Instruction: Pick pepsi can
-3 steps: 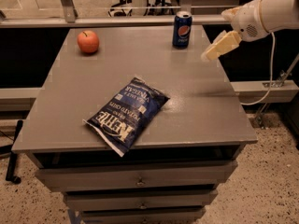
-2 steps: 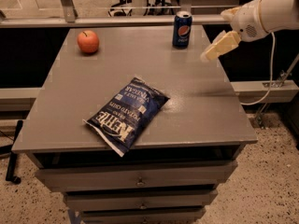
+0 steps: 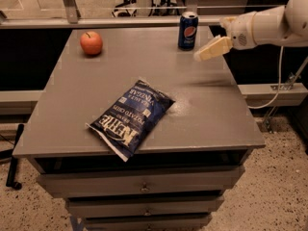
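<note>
The pepsi can (image 3: pixel 187 30), dark blue with a silver top and a round red-white-blue logo, stands upright at the far right of the grey table (image 3: pixel 202 105). My gripper (image 3: pixel 212 48), cream-coloured on a white arm that comes in from the right, hovers above the table just right of the can and a little nearer to me. It holds nothing and does not touch the can.
A red apple (image 3: pixel 91 43) sits at the far left of the table. A flat dark-blue chip bag (image 3: pixel 131 117) lies near the front edge. Drawers (image 3: pixel 144 186) are under the tabletop. A rail and a ledge run behind the table.
My gripper has moved a little to the left, closer to the pepsi can. The can, apple and chip bag have not moved.
</note>
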Robot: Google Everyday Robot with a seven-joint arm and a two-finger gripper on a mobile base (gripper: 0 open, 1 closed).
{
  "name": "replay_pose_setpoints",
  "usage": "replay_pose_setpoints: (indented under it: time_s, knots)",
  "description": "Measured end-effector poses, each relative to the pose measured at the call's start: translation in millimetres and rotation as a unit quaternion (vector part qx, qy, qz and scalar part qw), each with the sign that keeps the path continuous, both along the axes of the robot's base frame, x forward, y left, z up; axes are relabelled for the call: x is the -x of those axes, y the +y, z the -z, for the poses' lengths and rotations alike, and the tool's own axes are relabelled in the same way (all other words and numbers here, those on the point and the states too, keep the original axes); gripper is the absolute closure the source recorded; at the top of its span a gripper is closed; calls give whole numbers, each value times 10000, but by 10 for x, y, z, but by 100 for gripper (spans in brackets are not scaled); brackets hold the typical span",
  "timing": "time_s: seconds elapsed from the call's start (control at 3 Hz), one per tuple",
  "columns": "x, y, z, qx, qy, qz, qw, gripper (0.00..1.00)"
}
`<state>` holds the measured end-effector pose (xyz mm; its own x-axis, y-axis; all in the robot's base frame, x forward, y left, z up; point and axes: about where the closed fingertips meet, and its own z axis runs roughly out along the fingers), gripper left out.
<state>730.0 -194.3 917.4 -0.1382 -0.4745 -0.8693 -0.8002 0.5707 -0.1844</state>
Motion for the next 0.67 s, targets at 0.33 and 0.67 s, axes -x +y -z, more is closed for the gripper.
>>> replay_pose_setpoints:
  time_s: [0.33, 0.67]
  knots:
    - [-446, -6, 165, -622, -120, 460, 9969, 0]
    - [-885, 67, 269, -1097, -294, 720, 9909, 0]
